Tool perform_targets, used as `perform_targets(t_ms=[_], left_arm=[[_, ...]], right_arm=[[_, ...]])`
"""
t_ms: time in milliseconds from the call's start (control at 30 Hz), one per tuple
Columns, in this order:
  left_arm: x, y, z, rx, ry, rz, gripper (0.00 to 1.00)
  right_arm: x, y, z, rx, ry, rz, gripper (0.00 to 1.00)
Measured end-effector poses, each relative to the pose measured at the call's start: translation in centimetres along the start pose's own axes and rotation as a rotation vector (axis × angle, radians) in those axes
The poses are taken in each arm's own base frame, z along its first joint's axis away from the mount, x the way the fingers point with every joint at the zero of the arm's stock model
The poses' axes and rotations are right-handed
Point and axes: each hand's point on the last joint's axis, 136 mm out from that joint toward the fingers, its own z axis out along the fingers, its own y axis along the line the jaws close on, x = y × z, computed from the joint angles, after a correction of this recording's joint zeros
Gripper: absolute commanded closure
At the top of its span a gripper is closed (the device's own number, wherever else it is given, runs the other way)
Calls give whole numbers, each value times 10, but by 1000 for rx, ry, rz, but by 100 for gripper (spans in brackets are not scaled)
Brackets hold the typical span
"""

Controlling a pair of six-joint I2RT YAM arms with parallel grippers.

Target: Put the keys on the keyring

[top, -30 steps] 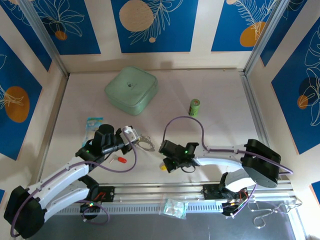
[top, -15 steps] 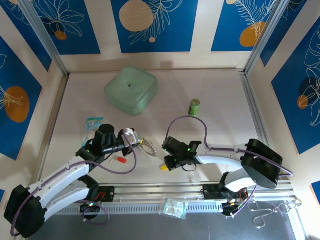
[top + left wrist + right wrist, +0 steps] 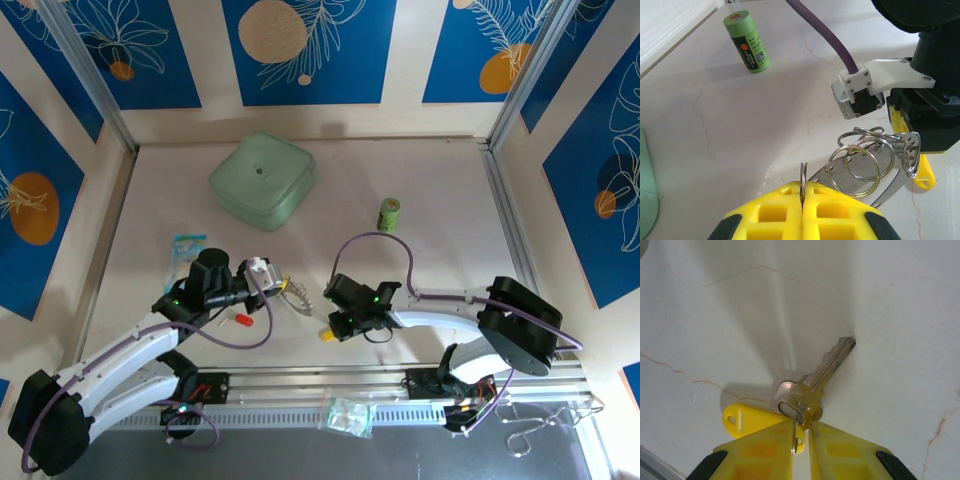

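Raised above the table, the left gripper is pinched tight on one loop of the keyring. Just beside it, the right gripper has its jaws slightly parted around the head of the yellow key, which lies on the tabletop. The red key lies loose near the left gripper.

keyring in left gripper, red key nearby

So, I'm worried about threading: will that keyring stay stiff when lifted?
Probably not: the keyring looks like several loose wire rings on a flat metal piece, so they likely swing and shift. Thin shiny metal suggests light and slippery.
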Motion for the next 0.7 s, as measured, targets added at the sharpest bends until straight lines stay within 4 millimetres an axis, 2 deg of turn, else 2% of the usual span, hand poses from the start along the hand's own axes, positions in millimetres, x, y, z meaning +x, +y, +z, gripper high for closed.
perform_targets(t_ms=[200, 333, 467, 567, 700], left_arm=[[0, 0, 0, 0, 0, 0, 100], [0, 0, 0, 0, 0, 0, 100], [0, -1, 0, 4, -2, -1, 100], [-2, -5, 0, 28, -13, -4, 100], [-7, -20, 0, 116, -45, -10, 100]], right_arm=[[1, -1, 0, 2, 3, 0, 90], [0, 0, -1, 1, 3, 5, 100], [0, -1, -2, 8, 1, -3, 100], [-4, -1, -12, 23, -43, -39, 100], [-25, 4, -44, 30, -202, -149, 100]])
